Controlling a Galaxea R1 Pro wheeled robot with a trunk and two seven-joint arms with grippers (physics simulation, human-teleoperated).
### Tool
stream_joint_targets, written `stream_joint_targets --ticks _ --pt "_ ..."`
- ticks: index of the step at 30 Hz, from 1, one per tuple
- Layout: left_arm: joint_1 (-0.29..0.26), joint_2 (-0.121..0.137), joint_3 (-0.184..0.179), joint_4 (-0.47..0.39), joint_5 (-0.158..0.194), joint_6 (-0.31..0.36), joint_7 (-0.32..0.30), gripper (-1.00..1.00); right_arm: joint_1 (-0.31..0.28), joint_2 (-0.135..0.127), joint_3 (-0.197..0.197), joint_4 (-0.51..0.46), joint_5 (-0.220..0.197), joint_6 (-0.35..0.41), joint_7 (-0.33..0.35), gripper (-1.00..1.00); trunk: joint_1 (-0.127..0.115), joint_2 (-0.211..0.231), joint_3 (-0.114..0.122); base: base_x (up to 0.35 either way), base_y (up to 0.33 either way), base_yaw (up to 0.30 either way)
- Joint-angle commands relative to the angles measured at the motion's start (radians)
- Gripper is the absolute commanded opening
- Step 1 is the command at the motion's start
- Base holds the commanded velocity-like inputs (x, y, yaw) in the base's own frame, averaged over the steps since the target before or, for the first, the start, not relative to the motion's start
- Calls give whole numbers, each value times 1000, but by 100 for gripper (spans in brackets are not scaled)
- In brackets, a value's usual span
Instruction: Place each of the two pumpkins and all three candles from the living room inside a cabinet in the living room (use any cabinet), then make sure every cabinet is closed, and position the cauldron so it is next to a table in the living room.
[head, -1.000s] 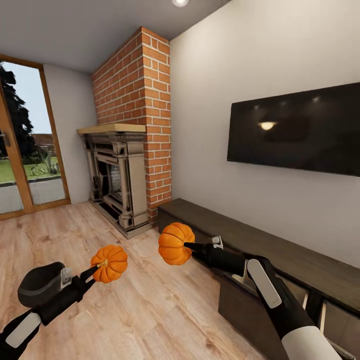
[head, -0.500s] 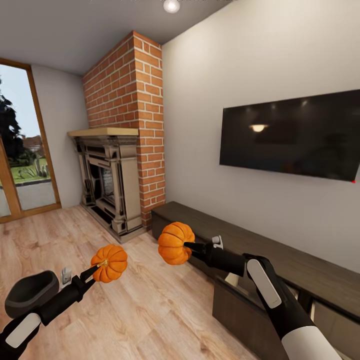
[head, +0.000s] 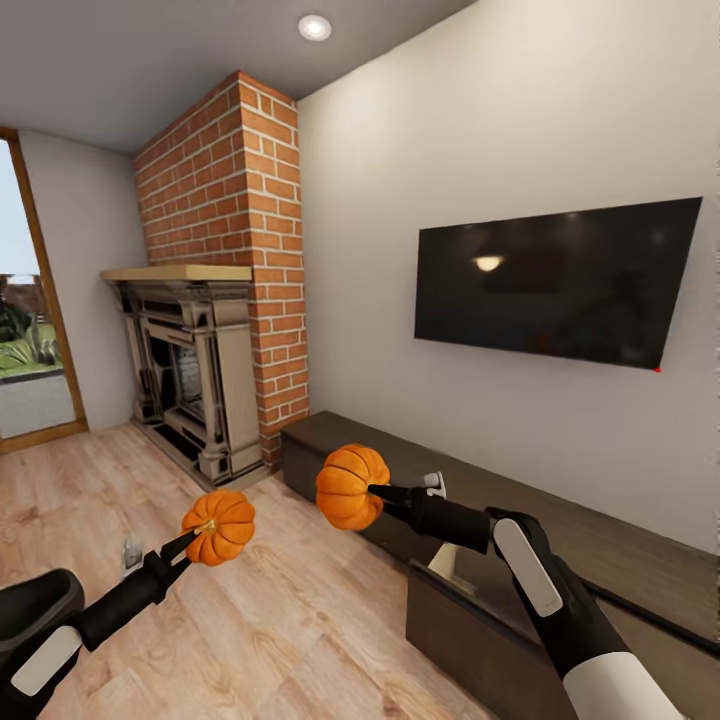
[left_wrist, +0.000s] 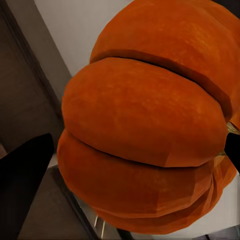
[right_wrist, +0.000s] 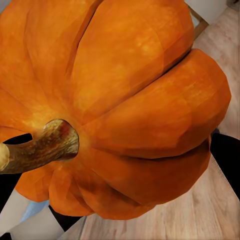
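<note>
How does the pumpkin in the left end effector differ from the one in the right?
The bright-orange ribbed pumpkin in the left end effector hangs lower, over the wood floor, its yellowish stem facing the camera. The orange pumpkin in the right end effector is higher, beside the dark-brown cabinet, stem hidden. Both are gripped, similar in size.

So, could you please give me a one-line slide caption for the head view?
Each gripper, left and right, holds a pumpkin near the low cabinet below the TV.

Even, bright rendered light; a ceiling spot (head: 314, 27) glows, mirrored as soft glare on the dark wall screen (head: 550, 280). Wide-angle stretch bends the edges; shadows are faint.
</note>
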Motion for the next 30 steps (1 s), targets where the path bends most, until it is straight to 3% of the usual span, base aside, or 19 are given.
stream_joint_targets --ticks 1,11,23,30 --pt "-1 1 -5 0 11 8 -2 -100 -1 -1 1 0 0 3 3 -100 -4 7 2 0 0 -77" --pt "0 1 -5 0 11 8 -2 -100 -1 -1 1 1 2 1 3 -100 -42 77 36 0 0 -49" --pt "-1 1 -4 0 12 8 -3 -100 -1 -1 1 2 0 0 4 -100 -50 91 53 0 0 -237" --pt "-1 1 -4 0 12 8 -3 -100 -1 -1 1 3 -1 0 4 -100 -77 140 82 0 0 -248"
